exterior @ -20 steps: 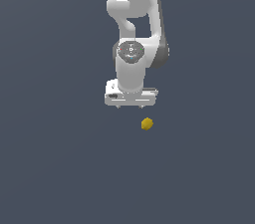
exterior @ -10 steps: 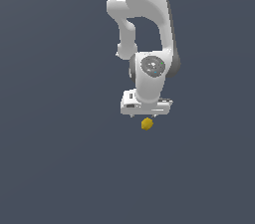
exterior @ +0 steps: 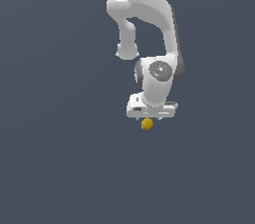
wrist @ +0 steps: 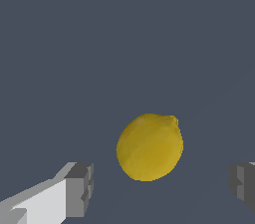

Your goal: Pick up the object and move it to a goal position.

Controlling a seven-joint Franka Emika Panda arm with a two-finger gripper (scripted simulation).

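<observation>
Wrist view: the hand (wrist: 159, 188) is spread wide, fingers (wrist: 79, 188) flanking the object (wrist: 149, 147), untouched.

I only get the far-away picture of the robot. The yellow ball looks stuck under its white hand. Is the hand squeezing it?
Observer: No. In the wrist view the gripper is open, and the yellow ball sits between the two fingers with a gap on each side.
Operator: What do the fingers look like?
Observer: One finger has a blocky gray tip on a white base; of the other only a gray tip shows at the picture's edge.
Operator: Is the ball perfectly round?
Observer: Not quite. Up close it is more egg-shaped, with a small bump at one end, a bit like a lemon.
</observation>
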